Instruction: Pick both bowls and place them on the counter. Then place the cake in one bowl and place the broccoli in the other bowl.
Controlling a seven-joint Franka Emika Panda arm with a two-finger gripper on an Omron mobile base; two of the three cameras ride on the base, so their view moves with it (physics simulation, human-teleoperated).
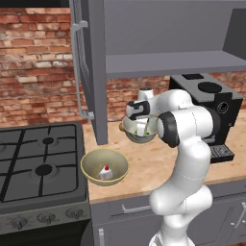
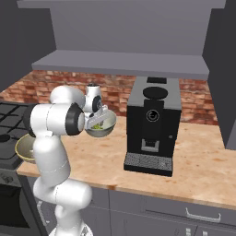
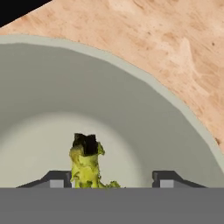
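The mottled grey-green bowl stands on the counter in front of the wall cabinet. My gripper reaches down into it. In the hand view the gripper is open, its fingertips wide apart. The broccoli, yellow-green with a dark top, lies on the floor of the bowl, close to the left tip. The yellow-tan bowl sits on the counter next to the stove, with the cake inside it.
A black gas stove lies to the left. A black coffee machine stands to the right of the arm. An open cabinet door and a shelf hang above the bowls. A small brown lump peeks out behind the grey-green bowl.
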